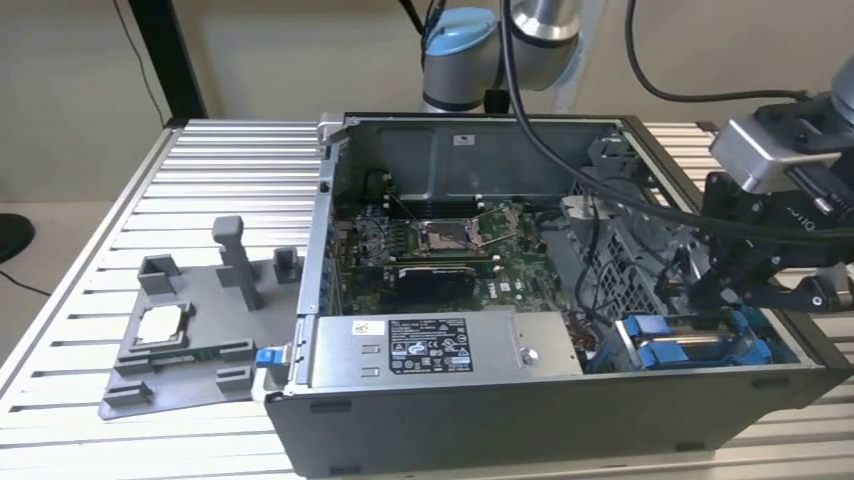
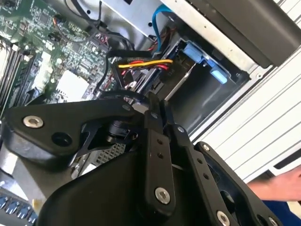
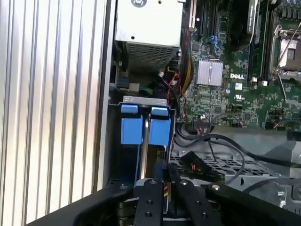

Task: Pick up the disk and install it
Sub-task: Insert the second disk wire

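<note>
Ribbed metal counter [image 1: 80, 300] holds open computer case [image 1: 534, 420] | gripper [image 1: 747, 285] hangs over drive bay; fingers [image 3: 153, 202] look closed together, gripping nothing | disk [image 3: 146, 129] sits upright in bay, blue frame showing

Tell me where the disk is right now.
The disk stands on edge in the computer case's near corner at the exterior view's right, beside the power supply, with the gripper just above.

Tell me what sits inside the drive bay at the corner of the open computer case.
The blue plastic carrier frames stand side by side in the bay, and the black gripper hangs just above them. The drives' metal faces and labels are covered by the frames and bay walls.
</note>
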Tool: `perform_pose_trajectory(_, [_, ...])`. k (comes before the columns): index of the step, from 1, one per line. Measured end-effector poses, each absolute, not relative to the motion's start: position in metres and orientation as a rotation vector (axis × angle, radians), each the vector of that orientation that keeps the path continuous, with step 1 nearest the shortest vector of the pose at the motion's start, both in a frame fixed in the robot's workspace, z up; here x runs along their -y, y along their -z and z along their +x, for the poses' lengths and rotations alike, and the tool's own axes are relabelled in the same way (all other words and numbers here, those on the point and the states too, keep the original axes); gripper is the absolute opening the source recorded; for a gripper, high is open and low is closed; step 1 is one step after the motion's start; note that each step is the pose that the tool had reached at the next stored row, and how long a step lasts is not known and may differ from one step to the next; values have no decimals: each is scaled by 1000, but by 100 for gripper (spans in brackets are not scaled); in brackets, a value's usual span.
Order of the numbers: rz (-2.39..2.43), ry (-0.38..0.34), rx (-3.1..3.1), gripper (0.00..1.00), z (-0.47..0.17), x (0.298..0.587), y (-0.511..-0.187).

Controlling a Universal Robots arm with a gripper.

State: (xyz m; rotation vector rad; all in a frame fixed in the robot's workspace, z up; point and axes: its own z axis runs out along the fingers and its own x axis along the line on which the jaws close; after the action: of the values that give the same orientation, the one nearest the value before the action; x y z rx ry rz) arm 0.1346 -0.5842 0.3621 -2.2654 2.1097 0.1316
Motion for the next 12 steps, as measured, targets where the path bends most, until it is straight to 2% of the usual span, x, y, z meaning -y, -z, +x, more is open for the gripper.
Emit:
perform_pose_trajectory(6, [-2231, -80, -2072, 0, 131, 587, -359])
perform_pose_trajectory(12, [-2225, -69, -2070, 0, 122, 587, -354])
